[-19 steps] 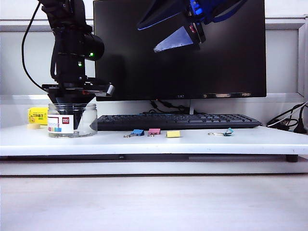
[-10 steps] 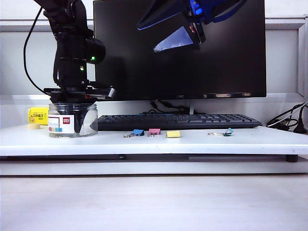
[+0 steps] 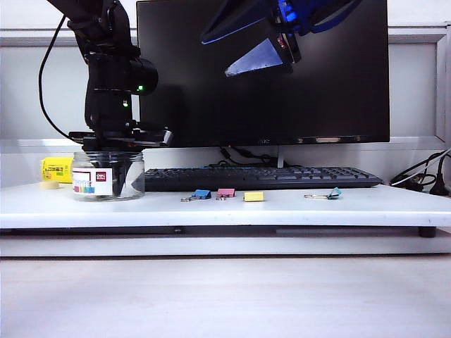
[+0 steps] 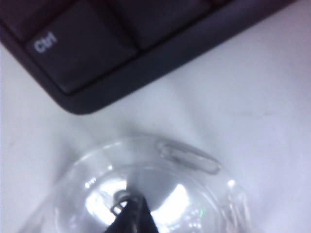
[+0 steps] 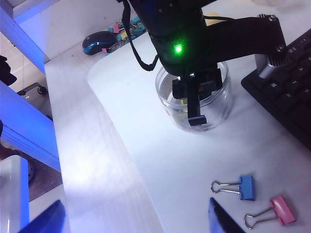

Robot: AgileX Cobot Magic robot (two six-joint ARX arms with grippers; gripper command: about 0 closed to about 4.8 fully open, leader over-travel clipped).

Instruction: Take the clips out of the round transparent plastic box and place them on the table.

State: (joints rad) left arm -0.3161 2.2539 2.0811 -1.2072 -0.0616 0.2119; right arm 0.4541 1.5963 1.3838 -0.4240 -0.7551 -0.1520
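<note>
The left gripper [image 4: 131, 216] reaches down inside the clear round box [image 3: 108, 176], its dark fingers pressed together on a silver wire handle; the clip's body is hidden. The glossy box stands on the smooth white table [image 3: 211, 208] beside the keyboard [image 3: 261, 177]. A yellow clip [image 3: 253, 196] lies flat there. The right gripper [image 3: 261, 58] hangs high, fingers spread.

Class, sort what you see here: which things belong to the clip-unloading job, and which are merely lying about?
Job:
- round transparent plastic box
- clip inside the box
- left gripper, shut, down inside the box
- right gripper, open, high before the monitor

Lying about:
- yellow clip on the table
- blue clip
- pink clip
- teal clip
- keyboard
- monitor
- small yellow box
</note>
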